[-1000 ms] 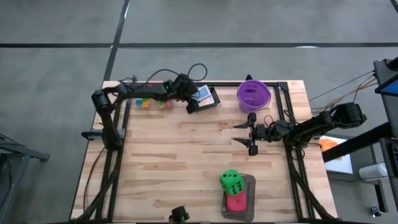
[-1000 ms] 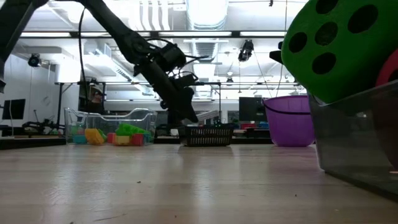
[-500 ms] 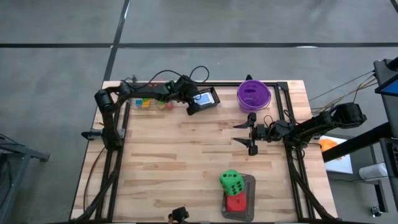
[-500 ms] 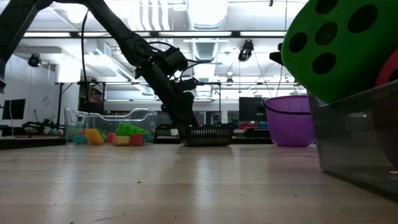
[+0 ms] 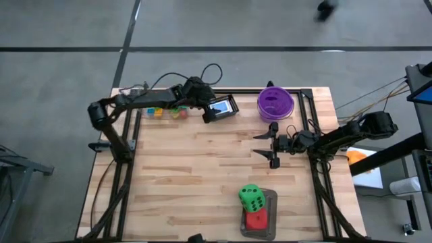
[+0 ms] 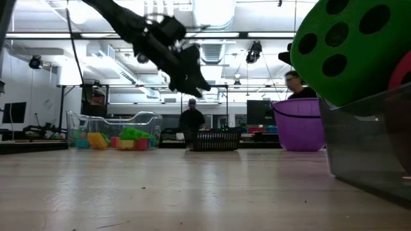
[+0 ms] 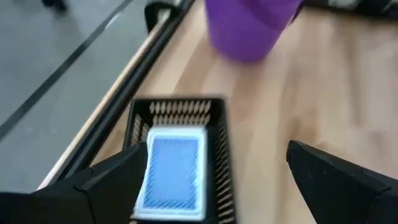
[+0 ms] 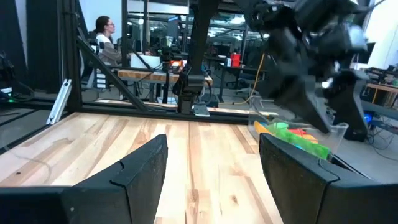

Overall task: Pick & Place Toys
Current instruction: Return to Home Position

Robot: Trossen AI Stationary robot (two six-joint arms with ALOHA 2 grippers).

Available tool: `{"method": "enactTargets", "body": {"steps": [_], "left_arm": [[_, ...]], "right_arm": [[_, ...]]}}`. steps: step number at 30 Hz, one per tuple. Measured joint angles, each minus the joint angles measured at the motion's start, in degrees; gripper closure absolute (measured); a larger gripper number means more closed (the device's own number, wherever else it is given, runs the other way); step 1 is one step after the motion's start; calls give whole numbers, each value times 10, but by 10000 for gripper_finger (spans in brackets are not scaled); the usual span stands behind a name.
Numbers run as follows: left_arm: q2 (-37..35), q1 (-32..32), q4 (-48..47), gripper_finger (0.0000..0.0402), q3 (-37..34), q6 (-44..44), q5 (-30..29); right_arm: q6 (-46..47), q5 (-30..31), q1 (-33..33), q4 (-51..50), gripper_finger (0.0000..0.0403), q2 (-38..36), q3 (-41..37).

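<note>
My left gripper [image 5: 208, 108] hangs open above the left end of the black mesh basket [image 5: 226, 108], touching nothing. The left wrist view shows a blue picture card [image 7: 171, 168] lying flat inside the basket [image 7: 221, 155], below and between the fingers. Small bright bricks [image 5: 164, 112] sit in a clear box [image 6: 115, 128] at the far left. A green die [image 5: 252, 198] rests on a red die [image 5: 256, 220] in a grey tray [image 5: 271, 201] near the front. My right gripper [image 5: 256, 146] waits open at mid-table, right of centre.
The purple bowl [image 5: 275, 102] stands at the far edge, right of the basket. Black frame rails [image 5: 314, 128] run along the table's sides. People [image 6: 191, 119] show in the room beyond the table. Bare wood [image 5: 196, 175] lies between the arms and the dice tray.
My left gripper has risen from the basket's level to well above it. The blue card stays in the basket.
</note>
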Motion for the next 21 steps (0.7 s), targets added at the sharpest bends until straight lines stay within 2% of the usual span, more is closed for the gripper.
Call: {"method": "enactTargets", "body": {"steps": [4,7,14,18,21], "left_arm": [[-67,-16,-46,14,-13,-39,2],[-133,-46,-54,14,-49,-17,0],[-339,-192,3,14,-191,28,4],[-456,-288,30,14,-280,4,3],[-534,-335,33,14,-327,-20,-15]], "right_arm": [[-3,-11,0,13,151,0,0],[-3,-26,0,25,151,-1,0],[-3,-41,2,29,151,-13,0],[-1,-39,2,31,151,-35,-1],[-17,-37,1,28,151,-59,-4]]}}
